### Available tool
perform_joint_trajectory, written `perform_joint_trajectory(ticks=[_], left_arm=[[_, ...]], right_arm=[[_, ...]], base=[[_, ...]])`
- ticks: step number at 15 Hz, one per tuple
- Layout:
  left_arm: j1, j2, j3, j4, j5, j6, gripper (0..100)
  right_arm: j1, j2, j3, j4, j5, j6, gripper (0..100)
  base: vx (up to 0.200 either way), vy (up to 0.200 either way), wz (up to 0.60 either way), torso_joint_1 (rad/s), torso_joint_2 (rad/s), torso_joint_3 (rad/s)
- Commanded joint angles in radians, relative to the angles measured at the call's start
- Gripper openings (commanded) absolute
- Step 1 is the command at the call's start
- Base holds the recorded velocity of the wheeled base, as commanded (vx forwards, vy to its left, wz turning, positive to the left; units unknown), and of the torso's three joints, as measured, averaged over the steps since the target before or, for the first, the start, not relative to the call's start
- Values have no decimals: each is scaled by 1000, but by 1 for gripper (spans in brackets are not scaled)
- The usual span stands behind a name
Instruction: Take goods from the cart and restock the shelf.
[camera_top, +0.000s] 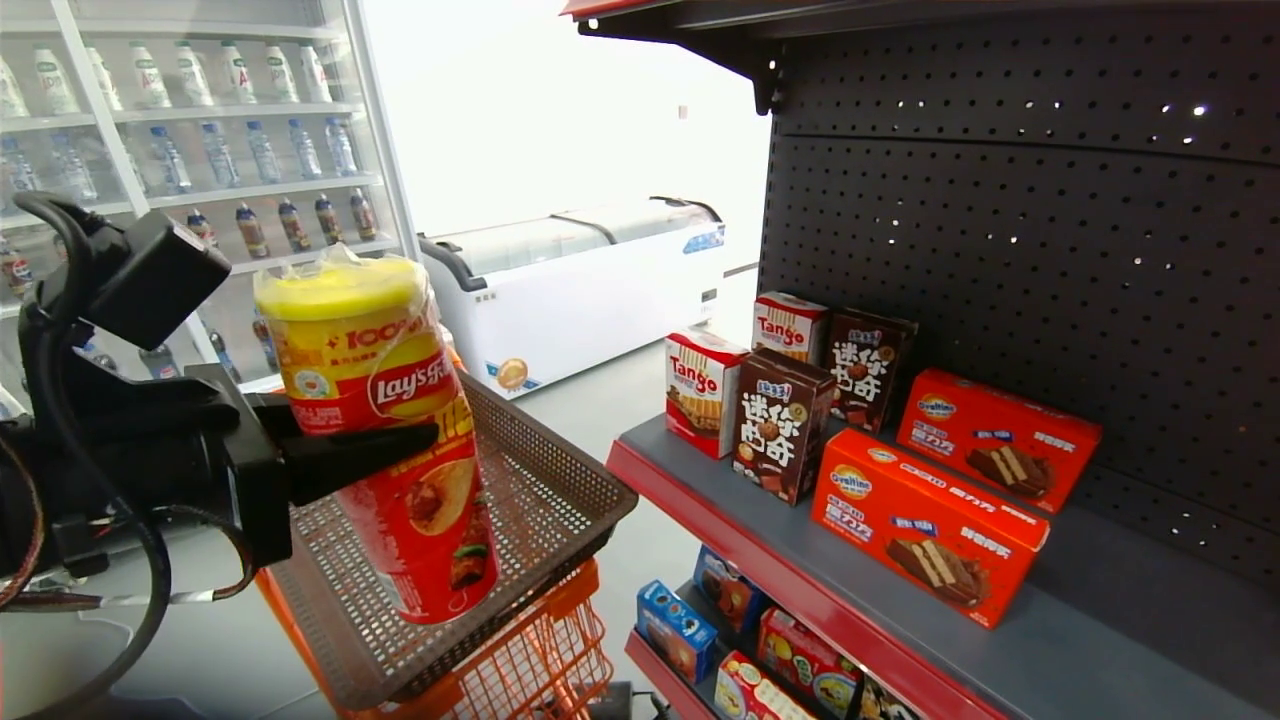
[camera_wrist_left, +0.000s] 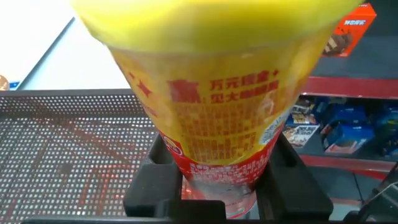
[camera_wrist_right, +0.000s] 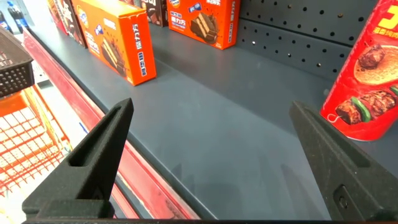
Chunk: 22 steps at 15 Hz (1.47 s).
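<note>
A tall chips canister pack (camera_top: 350, 350), yellow on top and red below and wrapped in clear film, hangs upright over the cart's grey mesh basket (camera_top: 560, 480). My left gripper (camera_top: 385, 440) is shut on its middle. In the left wrist view the canister pack (camera_wrist_left: 217, 118) sits between the black fingers (camera_wrist_left: 155, 186). My right gripper (camera_wrist_right: 217, 155) is open with nothing in it, low over the grey shelf board (camera_wrist_right: 236, 124). Beside it on the shelf stands a red chips canister (camera_wrist_right: 367, 81).
The shelf (camera_top: 740, 520) has a red front edge and a black pegboard back. Wafer and chocolate boxes (camera_top: 780, 420) and orange boxes (camera_top: 925, 520) stand on it, with bare board to their right. An orange cart frame (camera_top: 540, 650) holds the basket. Coolers stand behind.
</note>
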Motion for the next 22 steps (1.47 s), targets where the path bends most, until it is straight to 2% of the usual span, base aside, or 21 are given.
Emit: perform_joint_trajectory(ticks=[1, 5, 7, 9, 12, 15, 22], left_arm=[[0, 41, -4, -8, -3, 2, 0], [-51, 120, -9, -11, -12, 5, 0], [-53, 190, -27, -63, -12, 7, 0], [-51, 247, -26, -158, -10, 4, 0], [-53, 276, -19, -184, -15, 5, 0], [-80, 290, -9, -227, -29, 4, 0], [-83, 293, -10, -229, -30, 5, 0]], right_arm=[[0, 0, 0, 0, 0, 0, 100], [0, 0, 0, 0, 0, 0, 100], [0, 0, 0, 0, 0, 0, 100], [0, 0, 0, 0, 0, 0, 100], [0, 0, 0, 0, 0, 0, 100], [0, 0, 0, 0, 0, 0, 100], [0, 0, 0, 0, 0, 0, 100]], base=[[0, 0, 0, 0, 0, 0], [0, 0, 0, 0, 0, 0], [0, 0, 0, 0, 0, 0], [0, 0, 0, 0, 0, 0], [0, 0, 0, 0, 0, 0], [0, 0, 0, 0, 0, 0], [0, 0, 0, 0, 0, 0]])
